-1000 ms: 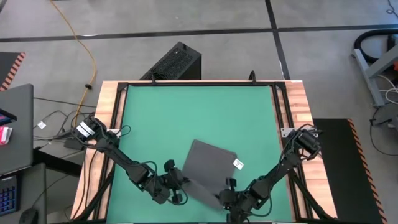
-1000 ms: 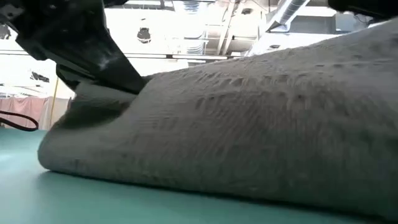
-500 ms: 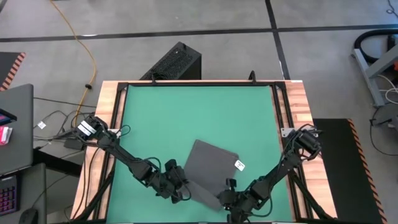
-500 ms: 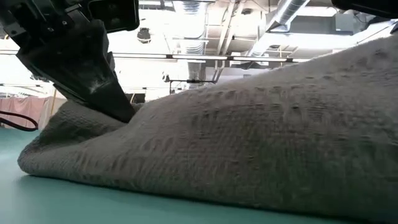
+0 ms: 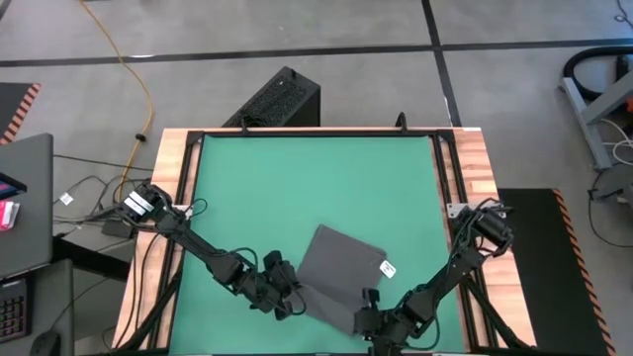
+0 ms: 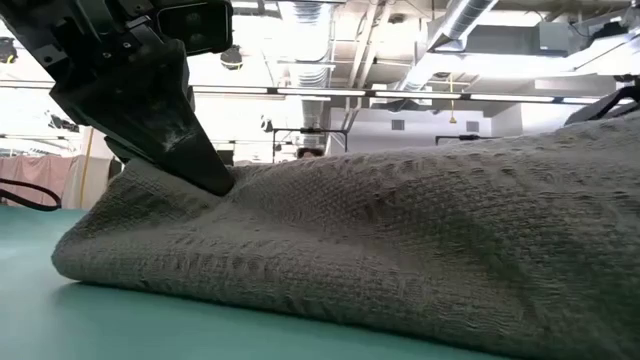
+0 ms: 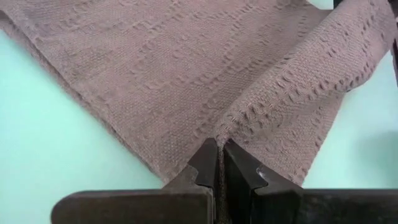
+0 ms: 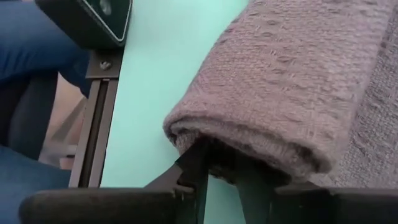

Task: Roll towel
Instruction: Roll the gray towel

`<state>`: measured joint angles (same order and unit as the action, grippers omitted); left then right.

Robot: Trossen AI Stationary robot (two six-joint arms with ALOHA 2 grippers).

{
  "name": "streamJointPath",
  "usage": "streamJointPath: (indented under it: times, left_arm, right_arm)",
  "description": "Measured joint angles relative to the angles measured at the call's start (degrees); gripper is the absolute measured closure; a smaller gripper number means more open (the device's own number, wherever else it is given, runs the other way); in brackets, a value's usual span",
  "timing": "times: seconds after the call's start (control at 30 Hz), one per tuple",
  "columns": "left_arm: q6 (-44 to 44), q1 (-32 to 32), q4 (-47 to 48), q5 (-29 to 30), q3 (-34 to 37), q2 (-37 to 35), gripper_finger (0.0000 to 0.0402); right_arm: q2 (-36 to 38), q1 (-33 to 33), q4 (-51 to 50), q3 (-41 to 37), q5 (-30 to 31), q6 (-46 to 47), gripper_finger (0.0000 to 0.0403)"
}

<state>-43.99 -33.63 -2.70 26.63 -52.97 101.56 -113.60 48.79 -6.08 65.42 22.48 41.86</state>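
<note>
High view: towel (image 5: 339,274) lies on the desk (image 5: 297,188), at its near edge.
Low view: left end effector (image 6: 215,180) pinches a raised towel edge.
Left wrist: fingers (image 7: 239,171) closed on a towel fold.
Right wrist: right end effector (image 8: 217,168) grips the rolled towel edge.

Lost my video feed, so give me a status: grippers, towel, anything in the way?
Left gripper shut on towel edge. Right gripper part open on the folded-over near corner. Towel on the green table, near edge rolled over. Nothing in the way.
</note>
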Motion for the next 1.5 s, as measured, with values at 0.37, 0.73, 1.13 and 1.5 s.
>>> streamJointPath:
  times: [0.37, 0.73, 1.13, 1.5]
  left_arm:
    - [1.2, 0.0, 0.3, -0.5, 0.0, 0.0, 0.0401]
    - [2.8, 0.0, -1.3, 1.2, 0.0, 0.0, 0.0401]
    - [4.3, 0.0, -3.1, 1.2, 0.0, 0.0, 0.0401]
    - [4.3, 0.0, -3.3, 1.2, 0.0, 0.0, 0.0401]
  right_arm:
    - [0.0, 0.5, -17.8, 9.1, -1.1, -1.3, 0.0271]
    - [0.0, 1.5, -26.2, 15.9, 0.1, -0.1, 0.0242]
    - [0.0, 1.6, -34.9, 24.2, 11.0, -1.5, 0.0323]
    - [-0.1, -1.5, -23.4, 19.0, 10.1, -8.3, 0.0383]
